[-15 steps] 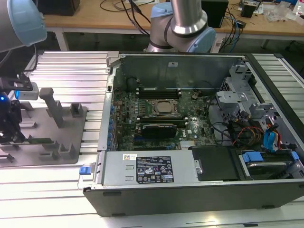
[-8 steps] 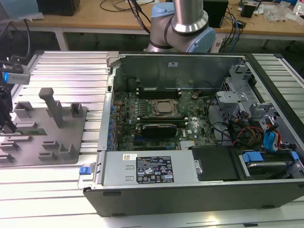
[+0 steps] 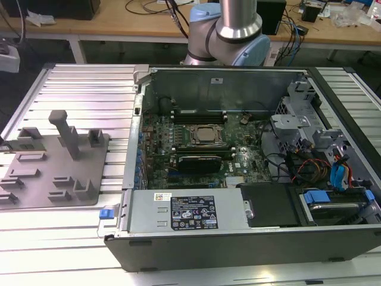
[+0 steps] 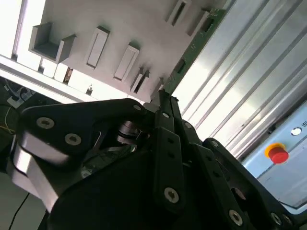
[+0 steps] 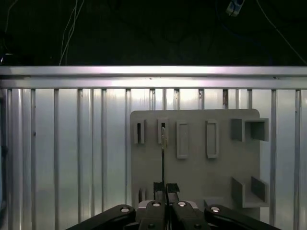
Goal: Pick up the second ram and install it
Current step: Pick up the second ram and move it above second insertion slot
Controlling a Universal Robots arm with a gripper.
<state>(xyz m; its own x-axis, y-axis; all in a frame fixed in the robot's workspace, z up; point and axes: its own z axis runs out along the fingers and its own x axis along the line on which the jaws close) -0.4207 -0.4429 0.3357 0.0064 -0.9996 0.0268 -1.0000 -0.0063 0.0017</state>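
My gripper [image 5: 165, 188] is shut on the second ram [image 5: 163, 153], a thin stick seen edge-on that runs straight out from the closed fingertips. In the second wrist view the ram [image 4: 194, 45] shows its narrow green edge reaching away from the gripper [image 4: 163, 98]. The stick hangs above the grey fixture plate [image 5: 192, 172], in line with one of its narrow slots. In the exterior view the same plate [image 3: 53, 167] lies on the ribbed table at the exterior view's left. The open computer case holds the green motherboard [image 3: 196, 149].
The arm's base [image 3: 232, 30] stands behind the case. The case's metal walls, the drive cage [image 3: 303, 125] and the cables [image 3: 309, 170] crowd the exterior view's right. A red stop button [image 4: 278, 154] sits on a box beside the ribbed aluminium table [image 5: 67, 153]. Upright grey posts [image 3: 65, 134] rise from the fixture plate.
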